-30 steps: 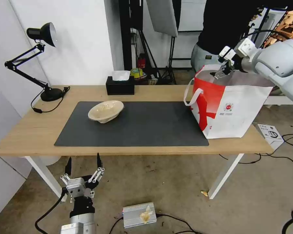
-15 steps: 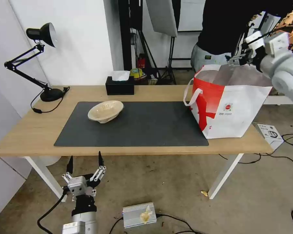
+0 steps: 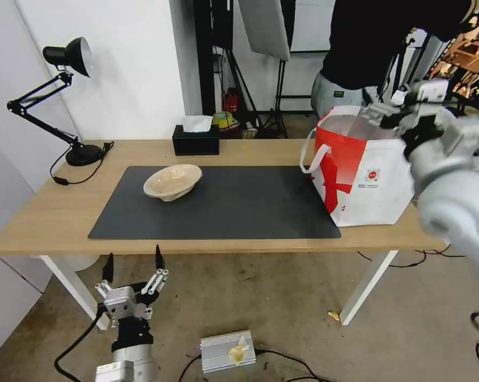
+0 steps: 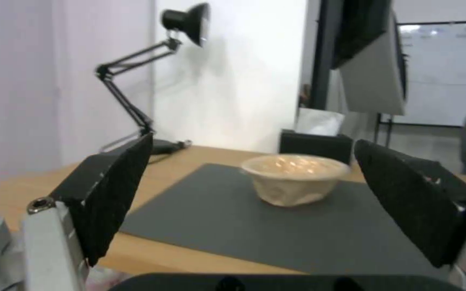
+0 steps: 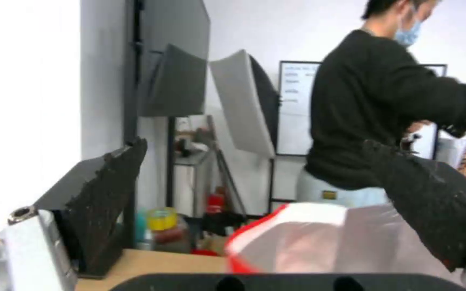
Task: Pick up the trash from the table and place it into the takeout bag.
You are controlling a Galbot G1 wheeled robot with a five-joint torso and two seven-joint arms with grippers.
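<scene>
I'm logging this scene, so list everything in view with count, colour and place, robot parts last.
Shallow beige pulp bowl: one, on the dark grey mat's left part.
Dark grey rectangular mat: one, on the light-wood table.
White and red takeout bag: one, upright at the table's right end, mouth open.
Black tissue box: one, at the table's far edge.
Black desk lamp: one, at the far left corner.
Silver box: one, on the floor.
Left gripper: open, below the table's near edge.
Right gripper: open, above the bag's mouth.
</scene>
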